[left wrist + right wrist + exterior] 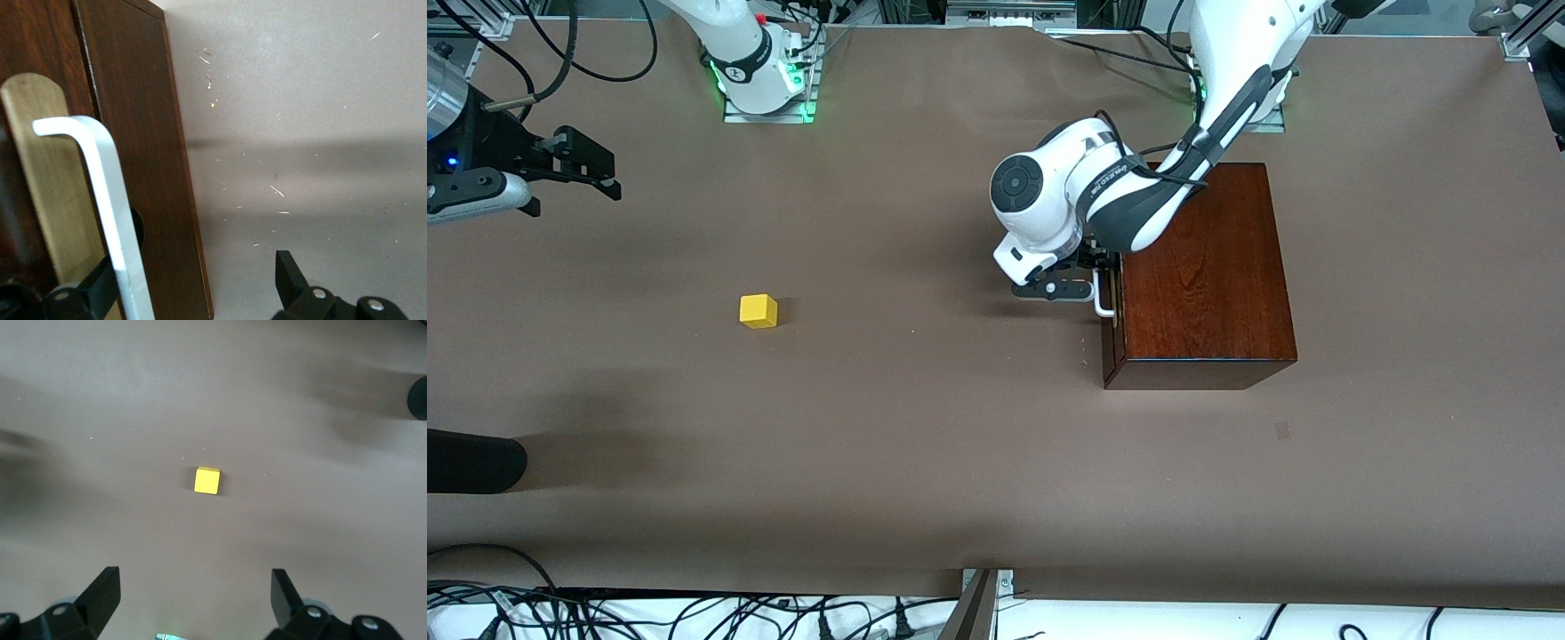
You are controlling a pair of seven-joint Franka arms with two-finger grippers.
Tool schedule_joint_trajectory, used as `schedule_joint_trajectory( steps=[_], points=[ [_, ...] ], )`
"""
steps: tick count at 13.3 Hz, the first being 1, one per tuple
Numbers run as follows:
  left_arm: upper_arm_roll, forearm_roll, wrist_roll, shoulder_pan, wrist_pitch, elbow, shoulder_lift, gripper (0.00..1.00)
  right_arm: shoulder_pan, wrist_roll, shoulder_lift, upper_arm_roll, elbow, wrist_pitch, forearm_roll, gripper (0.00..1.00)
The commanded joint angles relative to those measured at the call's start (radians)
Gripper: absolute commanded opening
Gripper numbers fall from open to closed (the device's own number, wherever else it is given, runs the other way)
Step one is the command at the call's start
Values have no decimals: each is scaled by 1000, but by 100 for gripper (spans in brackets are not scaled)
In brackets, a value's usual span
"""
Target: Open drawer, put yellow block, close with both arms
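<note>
The dark mahogany box [1205,267] stands toward the left arm's end of the table. Its drawer [1111,342] faces the right arm's end and looks closed. The white handle [1103,300] [107,200] sits on the drawer front [143,153]. My left gripper [1092,277] [197,267] is open at the handle, one finger [100,290] tucked by the bar, the other [288,270] well clear over the table. The yellow block [759,311] [207,481] lies alone on the brown table. My right gripper [609,173] [194,579] hangs open and empty in the air, apart from the block.
A black rounded object [471,462] [419,397] lies at the table's edge toward the right arm's end, nearer to the front camera than the block. Cables [694,613] run along the table's front edge. Brown tabletop [925,400] stretches between block and box.
</note>
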Motion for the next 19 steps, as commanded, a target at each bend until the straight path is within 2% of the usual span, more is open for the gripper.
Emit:
schedule_joint_trajectory(
  steps=[1,7,12,19],
  points=[
    [3,37,-21,-16,-9,30,14,100,-7,-13,7,0,19,-6,18,100],
    [1,19,-56,-30,109,36,34,100,-8,-12,10,0,19,-6,17,100],
    [-2,11,-99,-74,110,134,73,100,-13,-13,16,-1,19,8,15,100],
    [-2,6,-111,-112,123,171,98,100,-14,-13,19,-3,19,8,12,100]
  ],
)
